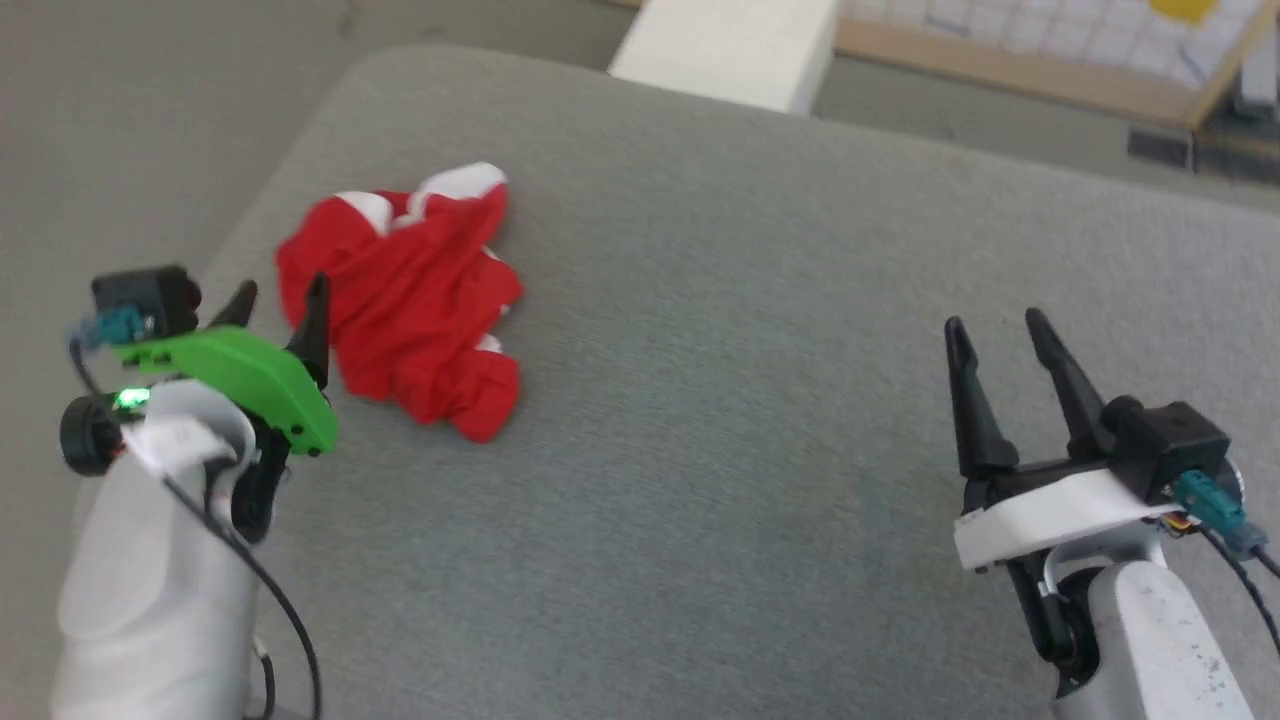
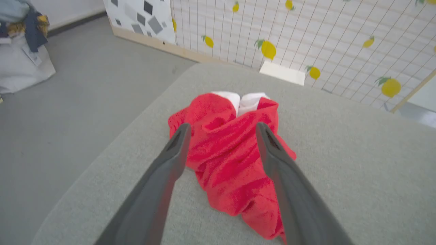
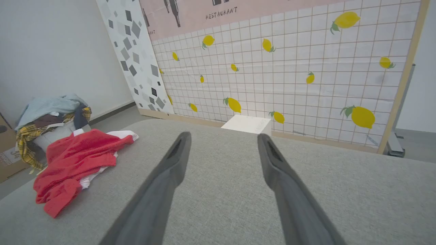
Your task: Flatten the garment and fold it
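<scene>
A grey, felt-like table (image 1: 700, 400) with a rounded corner stands before a tiled panel printed with lemons (image 3: 272, 68). The garment (image 1: 410, 300), bright red soft shorts with white bands, lies crumpled in thick folds at the far left, near the table's left edge. The left gripper (image 1: 282, 290), jaws wide apart and empty, sits just beside its near-left side. The right gripper (image 1: 995, 322), jaws likewise parted and empty, is well apart at the near right. Risk: pinching several limp layers would lift a bundle, or drag it off the edge.

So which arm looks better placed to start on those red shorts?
Left: the left tool, open, hangs right at the crumpled shorts; the right tool, also open, sits far across the cushion.
</scene>
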Controlling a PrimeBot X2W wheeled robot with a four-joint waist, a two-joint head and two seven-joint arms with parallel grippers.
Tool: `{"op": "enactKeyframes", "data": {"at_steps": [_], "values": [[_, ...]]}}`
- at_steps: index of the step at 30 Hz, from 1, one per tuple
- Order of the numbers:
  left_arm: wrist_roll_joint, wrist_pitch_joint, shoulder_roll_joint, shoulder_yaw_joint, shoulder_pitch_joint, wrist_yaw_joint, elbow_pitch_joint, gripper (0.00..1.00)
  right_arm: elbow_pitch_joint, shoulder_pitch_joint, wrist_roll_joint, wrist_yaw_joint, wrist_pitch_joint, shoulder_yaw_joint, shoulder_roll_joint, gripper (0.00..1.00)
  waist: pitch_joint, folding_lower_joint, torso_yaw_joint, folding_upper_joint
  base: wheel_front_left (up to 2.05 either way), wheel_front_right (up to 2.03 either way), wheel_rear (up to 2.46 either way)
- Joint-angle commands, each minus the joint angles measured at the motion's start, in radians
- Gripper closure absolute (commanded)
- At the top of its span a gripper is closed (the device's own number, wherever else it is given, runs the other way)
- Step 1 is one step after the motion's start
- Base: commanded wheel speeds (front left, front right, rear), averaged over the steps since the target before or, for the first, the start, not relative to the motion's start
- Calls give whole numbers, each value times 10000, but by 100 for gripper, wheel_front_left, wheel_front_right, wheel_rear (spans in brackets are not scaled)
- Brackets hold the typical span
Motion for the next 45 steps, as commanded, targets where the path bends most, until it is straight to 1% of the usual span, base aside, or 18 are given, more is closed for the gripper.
{"op": "enactKeyframes", "data": {"at_steps": [1,2,4,8,12,15,16,17,21,22,26,27,29,32,37,41,45], "values": [[-335,546,82,-59,-268,-107,306,0,-116,-155,-97,-15,51,-50,-8,0,1226,-1,-1177,0,0,0,0],[-800,1210,136,-113,-588,-160,634,0,-208,-181,-148,-15,74,-141,-8,0,1395,-1,-1305,0,0,0,0],[-1312,2109,314,-194,-965,-192,1054,0,-327,-202,-202,-15,115,-231,-8,0,1643,-1,-1489,0,0,0,0],[-1878,3534,600,-482,-1372,-210,1629,0,-501,-250,-270,-15,161,-261,-8,0,1963,-1,-1696,0,0,0,0],[-2033,4412,743,-673,-1441,-173,2181,0,-570,-318,-264,-15,170,-243,-8,0,2097,-1,-1759,0,0,0,0],[-2376,4897,621,-573,-1398,-106,2533,0,-536,-384,-204,-15,157,-155,-8,0,2078,-1,-1782,0,0,0,0],[-2531,4795,572,-478,-1393,-119,2529,75,-497,-407,-172,-15,137,-110,-8,0,2028,-1,-1789,0,0,0,0],[-2541,4657,595,-474,-1369,-130,2503,100,-465,-425,-132,-15,114,-65,-8,0,1981,-1,-1797,0,0,0,0],[-2341,3460,893,-389,-1471,-158,2172,100,-298,-447,7,-15,-33,82,-8,0,1637,-1,-1815,0,0,0,0],[-2246,3002,987,-323,-1604,-158,2024,100,-229,-443,44,-15,-66,113,-8,0,1502,-1,-1835,0,0,0,0],[-1870,1920,1258,-336,-2212,-164,1325,100,75,-378,310,-15,-207,257,-8,0,892,-1,-1978,0,0,0,0],[-1799,1742,1287,-375,-2372,-168,1107,100,150,-357,374,-15,-242,299,-8,0,740,-1,-2038,0,0,0,0],[-1872,1468,1156,-518,-2746,-186,400,100,316,-288,548,-15,-329,370,-8,0,375,-1,-2225,0,0,0,0],[-2067,1519,924,-963,-3022,-205,-668,100,516,-172,786,-15,-427,426,-8,0,-60,-1,-2589,0,0,0,0],[-2597,2322,474,-1973,-2808,-214,-2308,100,824,92,1075,-15,-553,315,-8,0,-476,-1,-3349,0,0,0,0],[-2793,3021,8,-2749,-1895,-183,-2875,100,967,398,1172,-15,-605,70,-8,0,-572,-1,-3960,0,0,0,0],[-2915,3703,-557,-3761,-691,-155,-2799,100,986,687,1195,-15,-627,-295,-8,0,-483,-1,-4396,0,0,0,0]]}}
